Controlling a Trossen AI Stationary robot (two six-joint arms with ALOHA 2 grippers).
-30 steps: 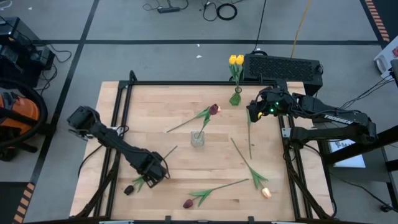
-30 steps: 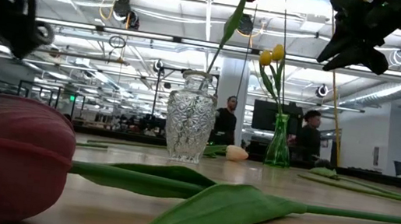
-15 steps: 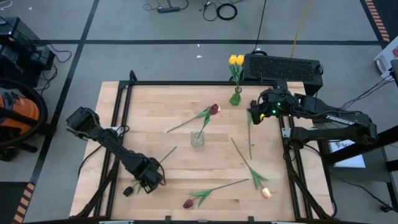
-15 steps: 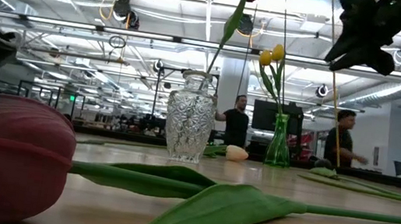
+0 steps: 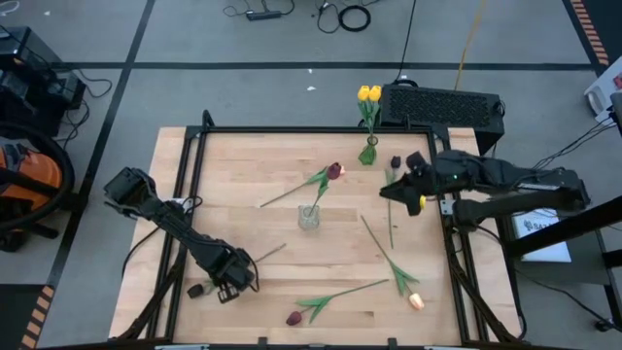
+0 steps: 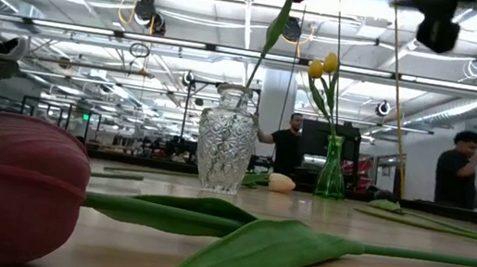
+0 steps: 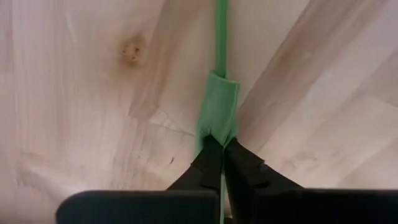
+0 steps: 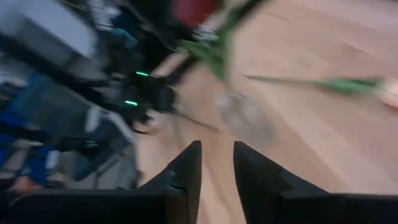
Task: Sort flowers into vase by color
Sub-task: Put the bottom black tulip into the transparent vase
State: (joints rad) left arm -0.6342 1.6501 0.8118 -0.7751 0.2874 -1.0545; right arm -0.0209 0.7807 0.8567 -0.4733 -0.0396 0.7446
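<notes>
Fingers first: the left gripper is now clamped on a thin green stem, the two dark fingertips pinched together around it where a leaf wraps the stalk, low over the wooden table near its front-left corner; a second ago those fingers were spread wide, so a grasp has just been made; the dark-headed tulip it belongs to is seen lying flat, head just beside the gripper; lifting is judged to be the step not yet done.

Largest to smallest from there; the right arm has been swung outward by the table's right edge, and the right gripper is shown with a narrow gap between its fingers and nothing in it; a yellow head by that arm in the high view can't be placed for sure; the clear glass vase at mid-table is holding one maroon tulip; the green vase at the back edge is holding two yellow tulips; a peach tulip and another maroon one are left lying near the front; so sorting is judged roughly a third done.
</notes>
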